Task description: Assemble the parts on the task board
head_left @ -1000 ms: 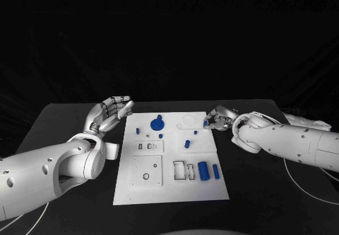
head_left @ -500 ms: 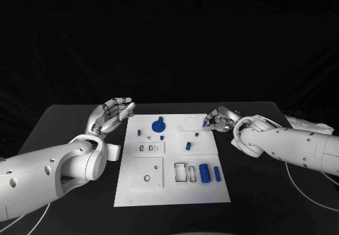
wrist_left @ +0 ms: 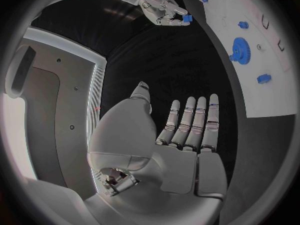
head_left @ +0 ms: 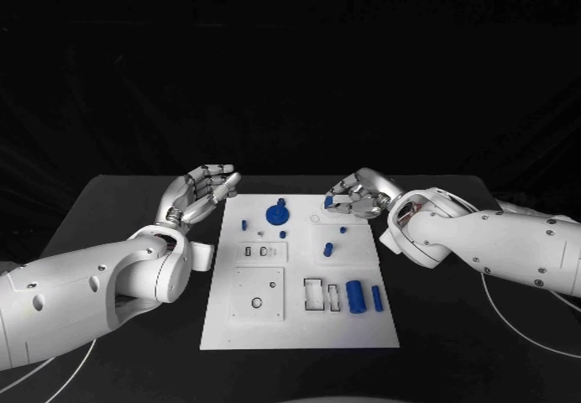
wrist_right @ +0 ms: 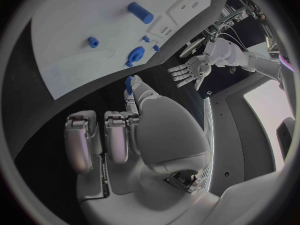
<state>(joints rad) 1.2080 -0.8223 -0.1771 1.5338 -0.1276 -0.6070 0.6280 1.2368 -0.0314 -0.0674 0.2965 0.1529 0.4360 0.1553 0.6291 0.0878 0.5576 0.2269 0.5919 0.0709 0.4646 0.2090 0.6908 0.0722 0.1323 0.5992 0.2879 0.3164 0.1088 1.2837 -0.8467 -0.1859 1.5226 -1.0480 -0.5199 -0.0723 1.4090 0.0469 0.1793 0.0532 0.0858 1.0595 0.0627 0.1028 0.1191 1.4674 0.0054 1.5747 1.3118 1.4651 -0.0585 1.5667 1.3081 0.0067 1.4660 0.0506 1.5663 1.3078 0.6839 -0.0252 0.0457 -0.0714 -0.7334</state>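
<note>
Two hands are up at the far end of the task board (head_left: 299, 327), which lies in the middle of the black desk (head_left: 109, 210). My right hand (head_left: 353, 196) hangs over the board's far right corner and pinches a small blue part (head_left: 328, 201) between its fingertips; its curled fingers cover most of that piece, so I cannot tell its shape. My left hand (head_left: 200, 191) stands just off the board's far left corner, palm toward the board, fingers gently curled, holding nothing.

On the board I can make out a blue gear (head_left: 276, 214) near the far end, a small blue peg (head_left: 243, 224) to its left, a short blue piece (head_left: 328, 248) in the middle, and two blue cylinders (head_left: 356, 295) lying side by side near the right edge. Whether the gear sits in a socket or merely lies flat is too small to tell.

Compared with a second ago, my right hand has risen and shifted a little inward at the board's far right corner, carrying the part along. My left hand has kept its place and shape.
</note>
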